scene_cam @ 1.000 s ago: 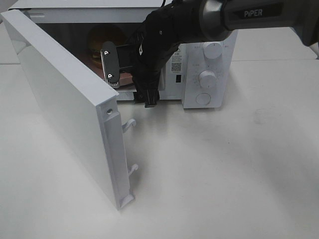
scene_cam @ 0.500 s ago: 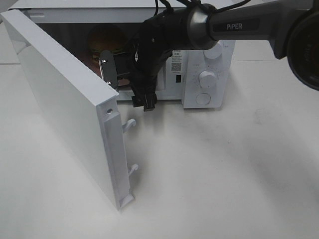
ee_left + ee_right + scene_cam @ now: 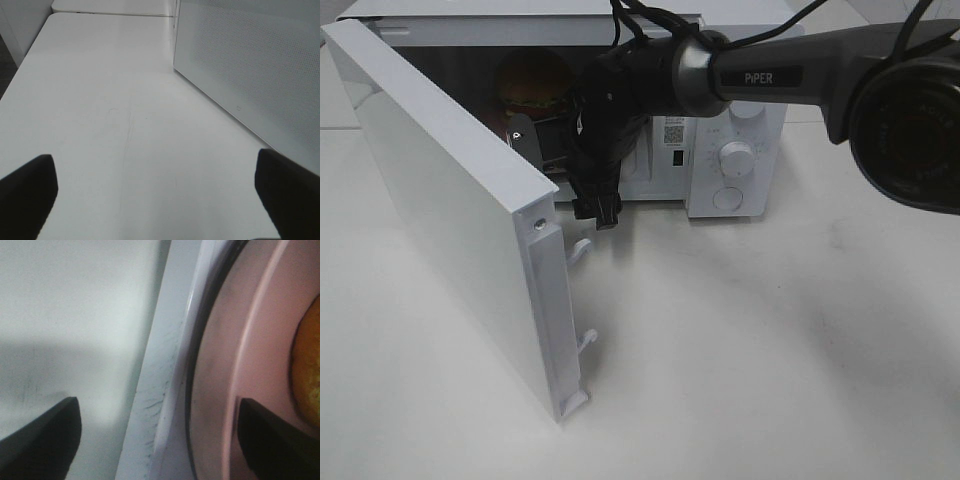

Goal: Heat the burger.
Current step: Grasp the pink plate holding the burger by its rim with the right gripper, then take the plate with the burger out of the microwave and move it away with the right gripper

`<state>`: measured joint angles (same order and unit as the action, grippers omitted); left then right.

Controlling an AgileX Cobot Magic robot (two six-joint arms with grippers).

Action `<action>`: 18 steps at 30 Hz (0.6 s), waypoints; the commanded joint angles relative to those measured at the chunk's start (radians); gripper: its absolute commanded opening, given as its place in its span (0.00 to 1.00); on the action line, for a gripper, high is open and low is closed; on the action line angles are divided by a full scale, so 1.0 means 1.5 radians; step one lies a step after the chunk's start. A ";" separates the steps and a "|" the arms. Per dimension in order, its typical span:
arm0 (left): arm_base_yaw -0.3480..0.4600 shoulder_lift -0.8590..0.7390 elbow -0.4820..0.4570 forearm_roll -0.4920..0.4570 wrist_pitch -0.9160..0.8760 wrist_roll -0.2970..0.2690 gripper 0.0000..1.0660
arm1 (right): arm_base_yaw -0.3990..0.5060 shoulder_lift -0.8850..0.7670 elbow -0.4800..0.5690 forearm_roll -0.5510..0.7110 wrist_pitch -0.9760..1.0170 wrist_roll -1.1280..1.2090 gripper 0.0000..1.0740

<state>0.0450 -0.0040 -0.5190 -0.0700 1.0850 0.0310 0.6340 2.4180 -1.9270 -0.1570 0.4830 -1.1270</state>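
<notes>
The burger (image 3: 532, 85), with a golden-brown bun and green lettuce, sits deep inside the open white microwave (image 3: 735, 60). In the right wrist view only an orange edge of the burger (image 3: 307, 375) shows, resting on a pink plate (image 3: 225, 365). My right gripper (image 3: 532, 148) is at the mouth of the oven, in front of and below the burger, apart from it. In its own view the right gripper (image 3: 160, 440) is open and empty over the oven's front sill. My left gripper (image 3: 155, 195) is open above bare table beside the microwave's perforated side wall (image 3: 250, 65).
The microwave door (image 3: 450, 220) stands swung out to the left, its latch hooks (image 3: 582, 250) pointing right. Knobs (image 3: 735, 155) are on the control panel at the right. The right arm (image 3: 770, 75) reaches in from the upper right. White table (image 3: 750, 350) lies in front.
My right gripper has shifted left across the oven opening, one finger now partly behind the door edge. The burger shows more fully. The door has not moved.
</notes>
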 commanded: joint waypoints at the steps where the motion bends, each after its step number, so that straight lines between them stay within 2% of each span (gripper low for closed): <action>1: -0.001 -0.011 0.001 0.000 -0.009 -0.001 0.94 | 0.002 0.007 -0.008 -0.002 0.009 -0.003 0.64; 2: -0.001 -0.011 0.001 0.000 -0.009 -0.001 0.94 | 0.002 0.007 -0.008 -0.001 0.009 -0.003 0.59; 3: -0.001 -0.011 0.001 0.000 -0.009 -0.001 0.94 | 0.002 0.007 -0.008 -0.001 0.009 -0.003 0.59; 4: -0.001 -0.011 0.001 0.000 -0.009 -0.001 0.94 | 0.002 0.007 -0.008 -0.001 0.009 0.002 0.45; 5: -0.001 -0.011 0.001 0.000 -0.009 -0.001 0.94 | 0.002 0.007 -0.008 -0.001 0.009 0.002 0.45; 6: -0.001 -0.011 0.001 0.000 -0.009 -0.001 0.94 | 0.002 0.005 -0.008 -0.001 0.009 0.010 0.29; 7: -0.001 -0.011 0.001 0.000 -0.009 -0.001 0.94 | 0.002 0.005 -0.008 -0.001 0.009 0.016 0.22; 8: -0.001 -0.011 0.001 0.000 -0.009 -0.001 0.94 | 0.002 0.005 -0.008 -0.001 0.009 0.016 0.22; 9: -0.001 -0.011 0.001 0.000 -0.009 -0.001 0.94 | 0.002 0.005 -0.008 0.000 0.012 0.027 0.08; 10: -0.001 -0.011 0.001 0.000 -0.009 -0.001 0.94 | 0.002 0.005 -0.008 0.003 0.015 0.030 0.01; 18: -0.001 -0.011 0.001 0.000 -0.009 -0.001 0.94 | 0.002 0.001 -0.008 0.013 0.045 0.026 0.00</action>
<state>0.0450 -0.0040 -0.5190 -0.0700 1.0850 0.0310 0.6380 2.4150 -1.9420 -0.1670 0.4790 -1.1020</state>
